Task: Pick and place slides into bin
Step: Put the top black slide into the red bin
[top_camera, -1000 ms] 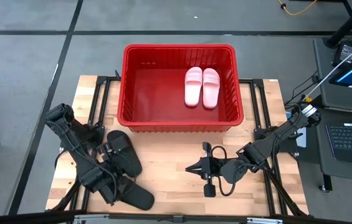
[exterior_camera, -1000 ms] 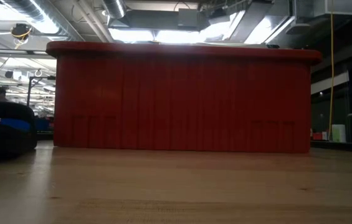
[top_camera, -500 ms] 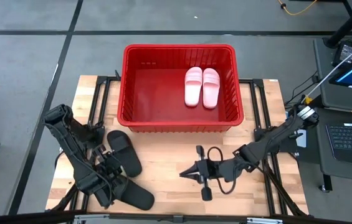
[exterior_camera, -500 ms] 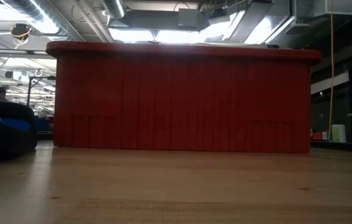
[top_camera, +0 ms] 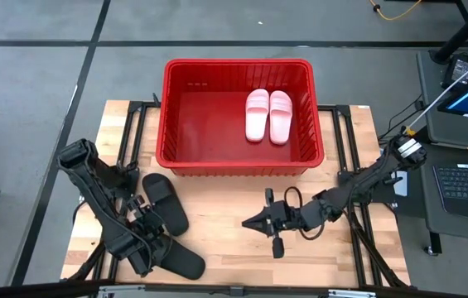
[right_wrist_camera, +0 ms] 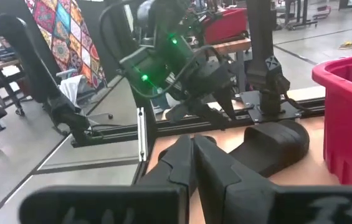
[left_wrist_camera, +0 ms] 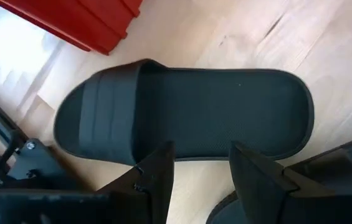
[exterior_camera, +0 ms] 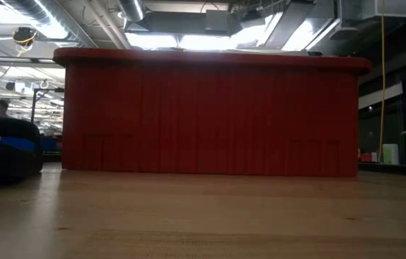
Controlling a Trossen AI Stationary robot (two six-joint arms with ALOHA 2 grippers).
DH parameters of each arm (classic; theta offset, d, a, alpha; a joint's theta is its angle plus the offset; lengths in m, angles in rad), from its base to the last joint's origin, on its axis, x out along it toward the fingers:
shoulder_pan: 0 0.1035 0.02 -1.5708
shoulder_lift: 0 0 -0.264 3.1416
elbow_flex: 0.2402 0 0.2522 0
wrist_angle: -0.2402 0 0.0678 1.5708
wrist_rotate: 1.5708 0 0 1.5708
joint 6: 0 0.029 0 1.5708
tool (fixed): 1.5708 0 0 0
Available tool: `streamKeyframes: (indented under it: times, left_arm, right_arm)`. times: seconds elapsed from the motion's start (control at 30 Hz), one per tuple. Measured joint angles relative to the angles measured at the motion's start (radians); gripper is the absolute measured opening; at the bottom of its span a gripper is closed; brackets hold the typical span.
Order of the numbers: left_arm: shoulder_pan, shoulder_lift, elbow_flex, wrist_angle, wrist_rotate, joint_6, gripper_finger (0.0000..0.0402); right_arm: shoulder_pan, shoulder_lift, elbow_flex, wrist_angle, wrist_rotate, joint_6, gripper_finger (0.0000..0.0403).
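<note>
The left end effector hung part open over the black slides, in front of the bin. The right end effector hung high, shut and empty, before the bin. The pink slides sat inside the bin.

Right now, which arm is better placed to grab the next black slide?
Left. The left gripper hangs open between the two black slides, fingers at one's edge. The right gripper is shut over bare table, farther off.
</note>
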Motion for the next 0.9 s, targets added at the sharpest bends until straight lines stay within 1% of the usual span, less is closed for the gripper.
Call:
streamKeyframes:
  times: [0.1, 0.23, 0.47, 0.73, 0.9]
  left_arm:
    - [0.000, 0.000, -0.033, 0.028, 0.000, 0.021, 0.0148]
    - [0.001, 0.000, -0.073, 0.001, -0.001, 0.044, 0.0148]
    - [0.007, 0.000, -0.136, -0.016, 0.000, 0.010, 0.0148]
    - [0.052, 0.000, -0.184, -0.005, -0.002, 0.036, 0.0148]
    - [0.079, 0.000, -0.235, 0.022, 0.010, 0.048, 0.0148]
  right_arm:
    - [-0.015, 0.000, 0.000, -0.017, 0.003, -0.021, 0.0021]
    - [-0.035, 0.000, 0.000, -0.041, 0.008, -0.023, 0.0021]
    - [-0.062, 0.000, 0.000, -0.079, 0.006, 0.002, 0.0021]
    - [-0.088, 0.000, 0.000, -0.079, 0.005, 0.004, 0.0021]
    - [-0.098, 0.000, 0.000, -0.078, 0.005, 0.003, 0.0021]
